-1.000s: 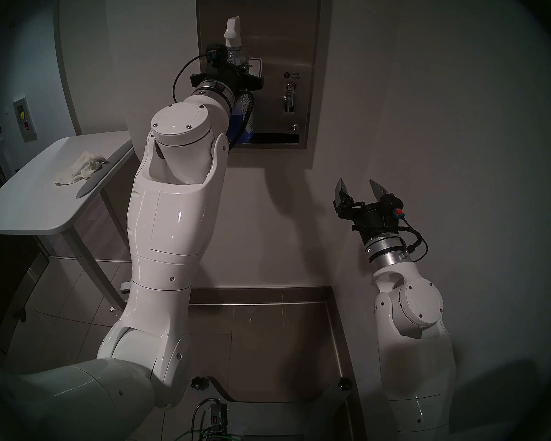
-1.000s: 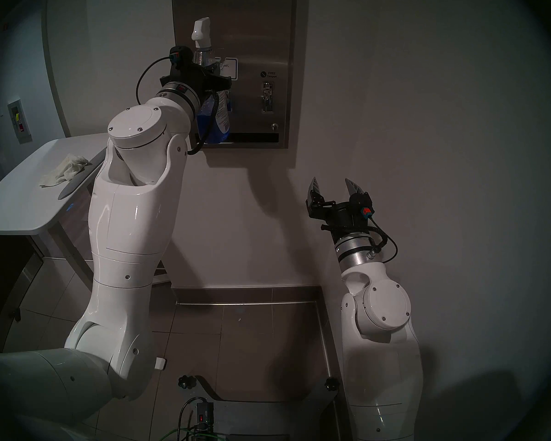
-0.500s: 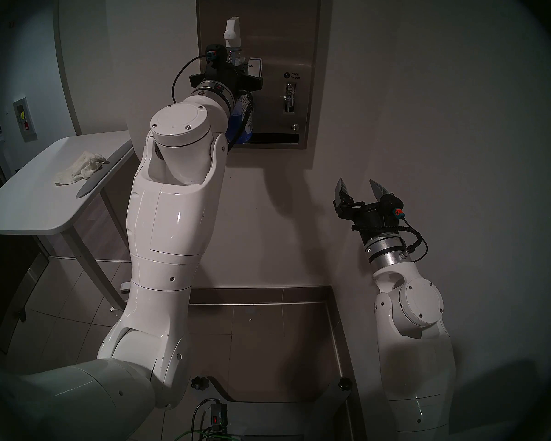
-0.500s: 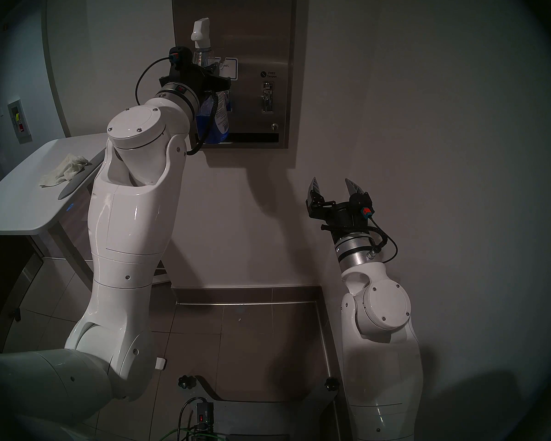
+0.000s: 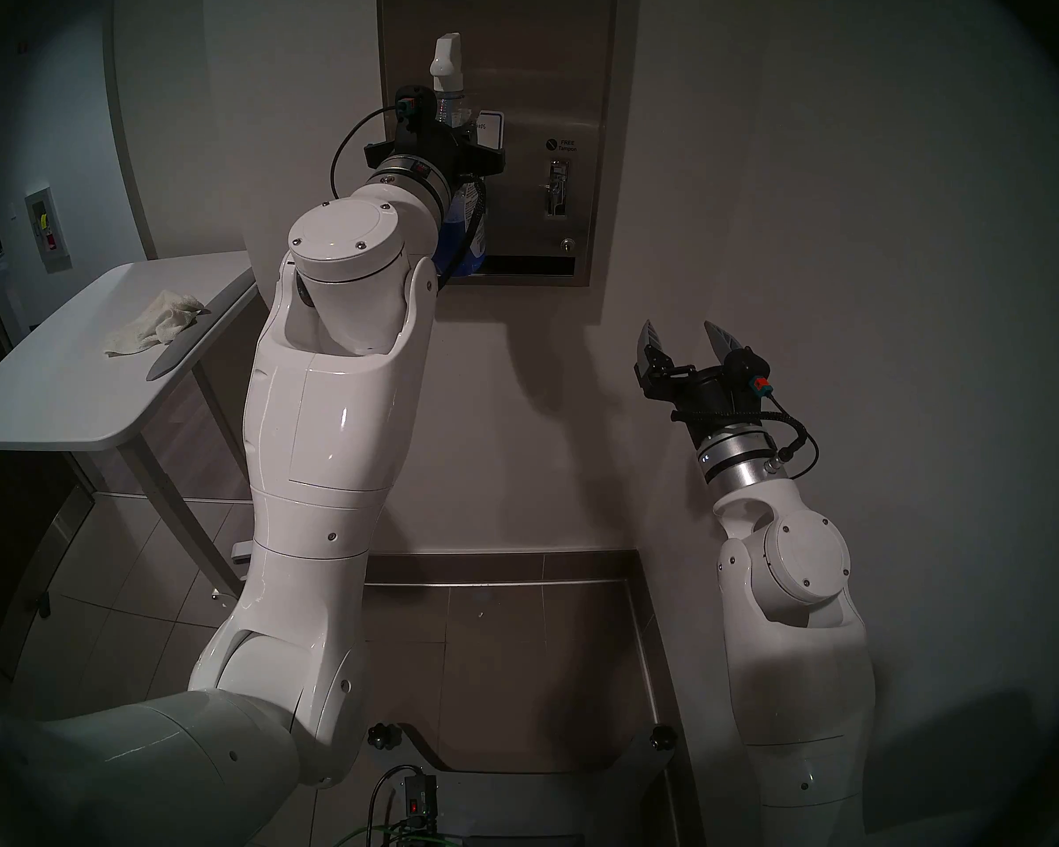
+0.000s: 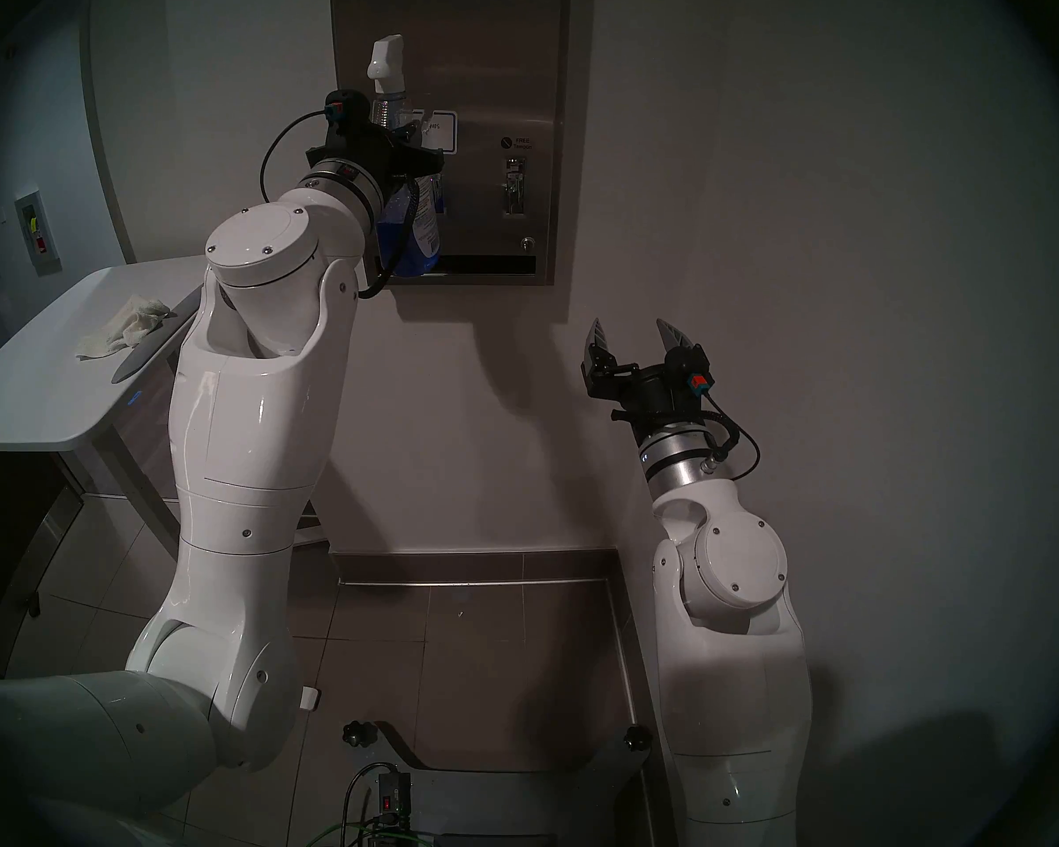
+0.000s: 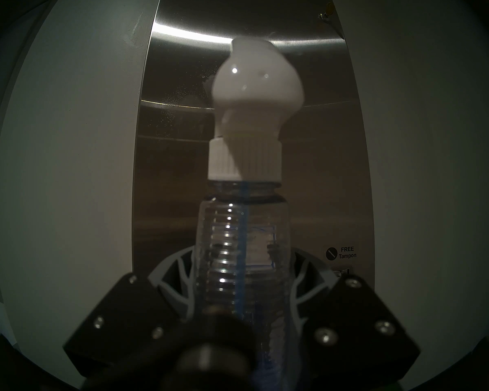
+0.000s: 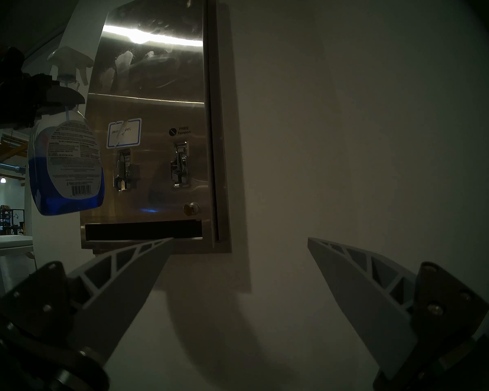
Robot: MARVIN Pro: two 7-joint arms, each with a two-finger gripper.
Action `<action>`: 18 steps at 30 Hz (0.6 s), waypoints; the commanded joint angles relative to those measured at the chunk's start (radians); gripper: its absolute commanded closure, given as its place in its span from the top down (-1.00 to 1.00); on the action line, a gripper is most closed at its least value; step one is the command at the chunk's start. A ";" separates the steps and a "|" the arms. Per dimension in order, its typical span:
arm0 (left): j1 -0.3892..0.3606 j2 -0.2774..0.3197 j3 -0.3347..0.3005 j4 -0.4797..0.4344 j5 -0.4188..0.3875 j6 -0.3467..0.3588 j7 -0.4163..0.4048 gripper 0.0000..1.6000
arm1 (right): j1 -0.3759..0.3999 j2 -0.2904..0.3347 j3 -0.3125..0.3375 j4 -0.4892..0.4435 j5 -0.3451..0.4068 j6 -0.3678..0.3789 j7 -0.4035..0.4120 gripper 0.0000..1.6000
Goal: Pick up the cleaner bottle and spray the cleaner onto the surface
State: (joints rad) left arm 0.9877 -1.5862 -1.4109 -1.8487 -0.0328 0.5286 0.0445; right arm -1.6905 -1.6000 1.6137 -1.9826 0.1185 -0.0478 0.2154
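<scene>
Steel-fronted tall wall dispenser [image 8: 158,145], brushed and smeared, is showing fine droplets near its upper seam, but no spraying is under way. Clear trigger-spray cleaner bottle [image 8: 65,162] of blue liquid is hanging just before it, neck clamped in the left gripper [image 7: 242,272]. Right gripper [image 5: 686,338] is gaping empty below.

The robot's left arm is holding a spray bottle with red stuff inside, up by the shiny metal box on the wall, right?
Not quite: the liquid is blue, not red. The right wrist view shows the spray bottle with blue liquid, held up by the metal wall dispenser.
</scene>
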 commanded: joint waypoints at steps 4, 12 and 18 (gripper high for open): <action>-0.057 -0.010 -0.003 -0.049 0.003 -0.029 -0.001 -1.00 | 0.127 0.012 -0.003 -0.029 0.010 0.025 -0.001 1.00; -0.054 -0.013 -0.006 -0.049 0.007 -0.025 -0.006 -1.00 | 0.188 0.028 0.006 -0.022 0.010 0.056 -0.003 1.00; -0.053 -0.016 -0.007 -0.048 0.010 -0.023 -0.009 -1.00 | 0.240 0.038 0.005 0.000 0.011 0.077 -0.004 1.00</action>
State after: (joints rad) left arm 0.9918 -1.5932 -1.4170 -1.8488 -0.0233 0.5313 0.0341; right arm -1.5550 -1.5734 1.6173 -1.9667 0.1271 0.0253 0.2171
